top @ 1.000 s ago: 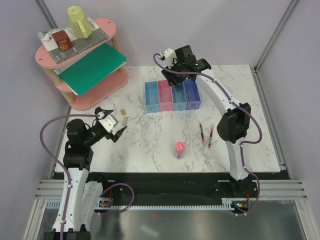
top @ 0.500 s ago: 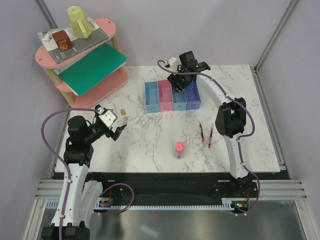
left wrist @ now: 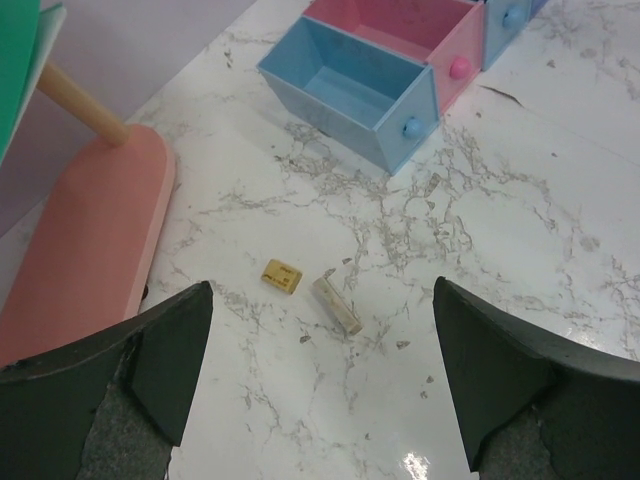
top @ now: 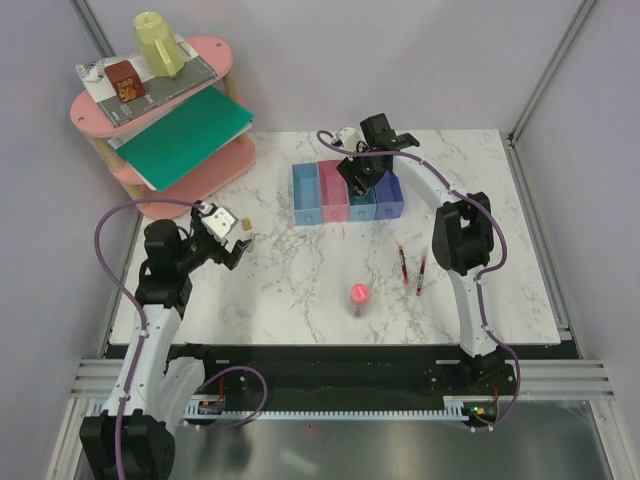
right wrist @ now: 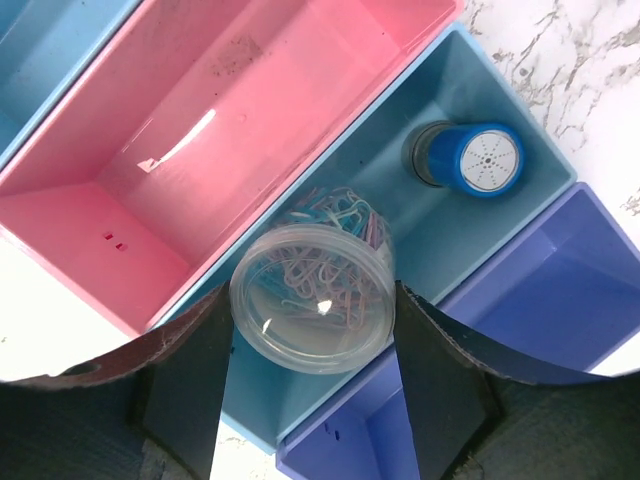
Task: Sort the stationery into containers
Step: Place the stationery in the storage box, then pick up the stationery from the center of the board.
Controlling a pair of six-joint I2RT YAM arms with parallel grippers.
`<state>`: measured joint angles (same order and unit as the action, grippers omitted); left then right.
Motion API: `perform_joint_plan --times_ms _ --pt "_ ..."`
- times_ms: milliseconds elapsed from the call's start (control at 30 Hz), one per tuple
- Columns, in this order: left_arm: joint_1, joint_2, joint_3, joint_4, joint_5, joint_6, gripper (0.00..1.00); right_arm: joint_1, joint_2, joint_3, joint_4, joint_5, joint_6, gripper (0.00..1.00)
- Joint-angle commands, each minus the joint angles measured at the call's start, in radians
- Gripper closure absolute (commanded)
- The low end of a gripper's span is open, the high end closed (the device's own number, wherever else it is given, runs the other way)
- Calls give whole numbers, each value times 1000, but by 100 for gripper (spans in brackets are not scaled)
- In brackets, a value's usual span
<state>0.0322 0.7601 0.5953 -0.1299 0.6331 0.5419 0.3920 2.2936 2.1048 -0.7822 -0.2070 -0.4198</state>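
While my right gripper (right wrist: 312,375) opens around one clear paper-clip jar (right wrist: 312,300) over four plastic bins (top: 330,212), left gripper (left wrist: 320,375) spread above two tan blocks (left wrist: 282,275) (left wrist: 336,306), away from two red pens (top: 402,264) (top: 421,273) and one pink-capped tube (top: 358,296)

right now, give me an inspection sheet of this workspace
surface: marble table
job's things: four joined bins at the back; blue-capped bottle in the third from left; two tan blocks, two red pens, pink-capped tube loose on the table
clutter: nothing seen
grippers: left gripper open above the tan blocks; right gripper opening around a clear jar of paper clips over the third bin
cables: purple cable loops off each arm
surroundings: pink shelf far left with yellow cup, brown box, green board
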Motion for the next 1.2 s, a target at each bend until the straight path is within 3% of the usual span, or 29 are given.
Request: perform_joint_plan --times_ms 0,267,400,567,800,933,1167 --pt "0 41 -45 125 -23 3 2 10 -71 -40 40 -29 -8 29" --pt "0 93 -78 127 -38 75 2 11 -135 -39 43 -20 -1 14" --pt "0 206 -55 125 -87 63 3 16 -200 -42 34 -25 15 12" --pt "0 373 52 105 -200 3 8 54 -333 -72 -46 -20 -8 11" --pt "-18 534 109 125 -199 -95 14 166 -557 -224 -143 -40 -25 13" --pt "-116 605 136 113 -239 -102 25 237 -660 -397 -181 -37 -34 15" --pt "-196 671 152 110 -375 -86 26 274 -761 -526 -250 -42 -77 16"
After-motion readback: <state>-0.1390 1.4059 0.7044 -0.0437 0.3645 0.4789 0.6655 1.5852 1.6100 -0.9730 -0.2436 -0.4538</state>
